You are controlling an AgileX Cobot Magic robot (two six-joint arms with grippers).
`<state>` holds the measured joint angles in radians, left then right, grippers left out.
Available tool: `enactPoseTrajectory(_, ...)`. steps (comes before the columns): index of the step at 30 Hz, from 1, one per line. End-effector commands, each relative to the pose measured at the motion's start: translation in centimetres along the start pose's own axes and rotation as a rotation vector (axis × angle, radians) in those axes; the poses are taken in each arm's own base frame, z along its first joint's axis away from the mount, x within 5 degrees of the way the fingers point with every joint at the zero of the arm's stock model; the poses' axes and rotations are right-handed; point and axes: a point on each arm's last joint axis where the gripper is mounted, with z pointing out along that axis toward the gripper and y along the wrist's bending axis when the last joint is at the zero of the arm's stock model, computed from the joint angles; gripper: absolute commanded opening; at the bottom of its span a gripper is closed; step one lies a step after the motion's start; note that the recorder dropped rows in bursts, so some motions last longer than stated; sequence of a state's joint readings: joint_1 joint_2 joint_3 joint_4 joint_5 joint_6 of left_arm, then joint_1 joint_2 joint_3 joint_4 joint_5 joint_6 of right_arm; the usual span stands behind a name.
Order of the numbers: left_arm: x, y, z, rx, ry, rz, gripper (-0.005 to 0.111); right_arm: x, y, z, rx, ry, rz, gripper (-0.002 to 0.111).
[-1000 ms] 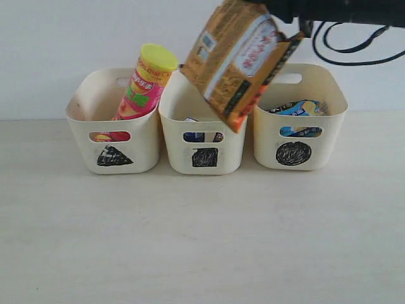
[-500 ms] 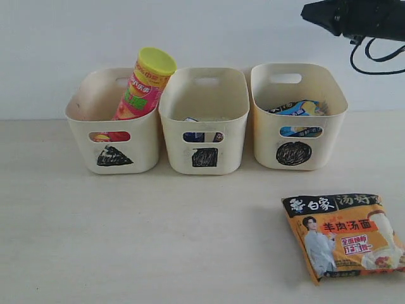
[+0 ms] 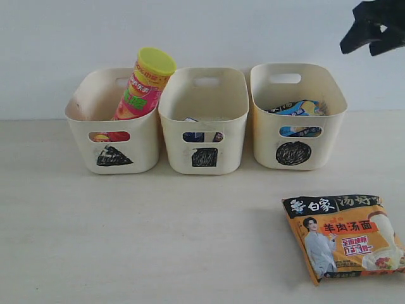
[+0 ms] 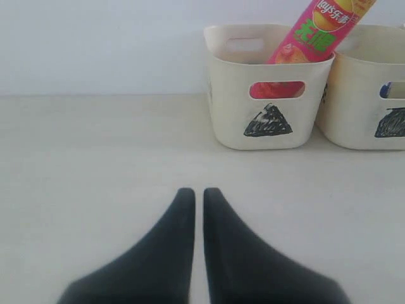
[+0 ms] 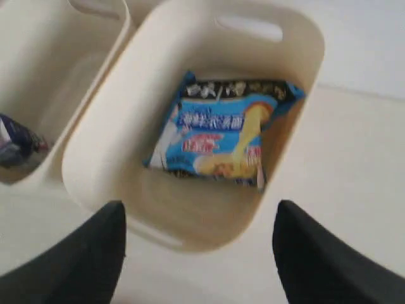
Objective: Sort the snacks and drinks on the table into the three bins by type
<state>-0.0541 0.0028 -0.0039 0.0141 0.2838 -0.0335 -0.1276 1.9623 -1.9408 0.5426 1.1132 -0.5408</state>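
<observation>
The orange-brown noodle packet lies flat on the tabletop, long axis nine-to-three, at six o'clock of the nearer right end effector, which is spread wide and empty.

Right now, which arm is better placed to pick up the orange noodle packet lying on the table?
Likely the right. The orange packet lies in front of the circle bin, and the right gripper hangs open up and to the right of that bin. The left gripper is shut, well short of the triangle bin.
</observation>
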Motion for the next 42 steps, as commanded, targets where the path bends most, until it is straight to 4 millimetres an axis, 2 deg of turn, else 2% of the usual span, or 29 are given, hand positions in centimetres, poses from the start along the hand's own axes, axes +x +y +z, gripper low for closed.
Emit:
enactPoseTrajectory(1, 0.1, 0.0, 0.0, -0.001, 0.001, -0.003, 0.004, 2.1, 0.4, -1.3, 0.037, 0.15, 0.059, 0.061)
enactPoseTrajectory(6, 0.1, 0.0, 0.0, -0.001, 0.001, -0.003, 0.004, 6.1, 2.5, -3.0, 0.032, 0.19, 0.098, 0.061)
enactPoseTrajectory(7, 0.1, 0.0, 0.0, -0.001, 0.001, -0.003, 0.004, 6.9, 2.8, -3.1, 0.018, 0.223, 0.106, 0.066)
enactPoseTrajectory(10, 0.1, 0.0, 0.0, -0.001, 0.001, -0.003, 0.004, 9.5, 3.1, -2.4, -0.014, 0.323, 0.142, 0.093)
enactPoseTrajectory(12, 0.1, 0.0, 0.0, -0.001, 0.001, -0.003, 0.004, 10.8, 3.2, -1.8, -0.026, 0.363, 0.162, 0.104)
enactPoseTrajectory(13, 0.1, 0.0, 0.0, -0.001, 0.001, -0.003, 0.004, 11.5, 3.2, -1.5, -0.026, 0.374, 0.174, 0.105)
enactPoseTrajectory(18, 0.1, 0.0, 0.0, -0.001, 0.001, -0.003, 0.004, 14.5, 2.7, 0.8, 0.001, 0.39, 0.228, 0.105)
enactPoseTrajectory(21, 0.1, 0.0, 0.0, -0.001, 0.001, -0.003, 0.004, 17.0, 2.4, 1.9, 0.022, 0.442, 0.238, 0.105)
enactPoseTrajectory(27, 0.1, 0.0, 0.0, -0.001, 0.001, -0.003, 0.004, 19.6, 2.1, 3.3, 0.056, 0.451, 0.254, 0.105)
enactPoseTrajectory(30, 0.1, 0.0, 0.0, -0.001, 0.001, -0.003, 0.004, 20.3, 1.9, 3.9, 0.048, 0.464, 0.257, 0.105)
enactPoseTrajectory(35, 0.1, 0.0, 0.0, -0.001, 0.001, -0.003, 0.004, 20.7, 0.8, 5.0, -0.095, 0.412, 0.336, 0.105)
enactPoseTrajectory(39, 0.1, 0.0, 0.0, -0.001, 0.001, -0.003, 0.004, 21.5, -0.6, 5.4, -0.071, 0.421, 0.357, 0.105)
enactPoseTrajectory(42, 0.1, 0.0, 0.0, -0.001, 0.001, -0.003, 0.004, 21.9, -1.0, 6.0, -0.085, 0.434, 0.374, 0.105)
